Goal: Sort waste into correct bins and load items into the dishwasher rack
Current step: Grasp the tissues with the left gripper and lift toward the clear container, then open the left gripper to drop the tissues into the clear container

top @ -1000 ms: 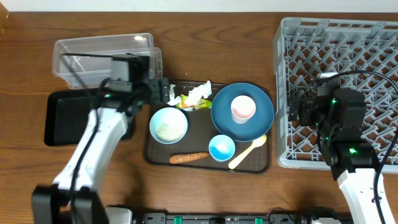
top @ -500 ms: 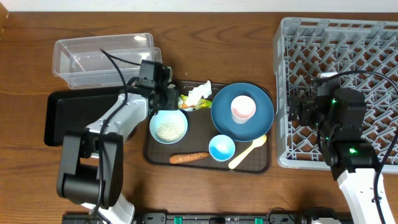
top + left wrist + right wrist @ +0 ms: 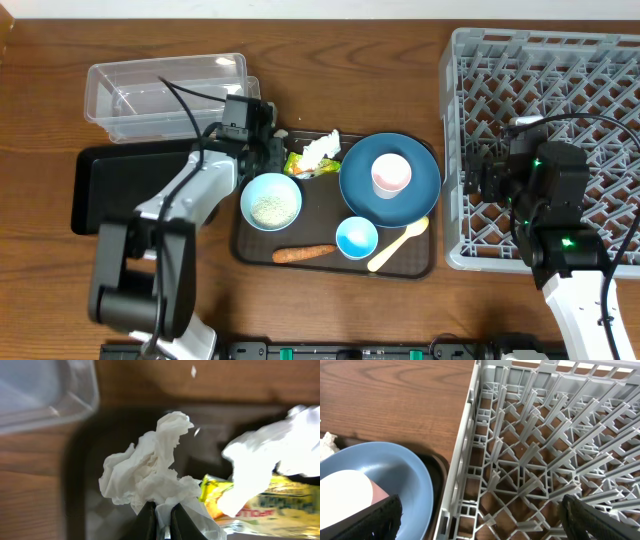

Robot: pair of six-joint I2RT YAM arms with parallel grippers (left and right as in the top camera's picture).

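My left gripper (image 3: 161, 519) is shut on a crumpled white tissue (image 3: 150, 472), pinching its lower edge at the brown serving tray's back-left corner. Right of it lie another white tissue (image 3: 265, 460) and a yellow-green wrapper scrap (image 3: 280, 505). In the overhead view the left gripper (image 3: 272, 150) sits beside the tissue and wrapper pile (image 3: 318, 152). The right gripper (image 3: 480, 515) hangs open over the left side of the grey dishwasher rack (image 3: 560, 80), with nothing between its fingers.
The brown serving tray (image 3: 320, 225) holds a dark-blue plate (image 3: 360, 185) with a pink cup (image 3: 390, 174), a rice-filled bowl (image 3: 271, 201), a small bowl (image 3: 356, 237), a carrot (image 3: 304, 253) and a cream spoon (image 3: 398, 246). A clear tub (image 3: 165, 95) and a black tray (image 3: 110, 185) lie left.
The left arm came down to the serving tray's corner. Its jaws went from wide open to shut on the tissue. The right arm has not moved.
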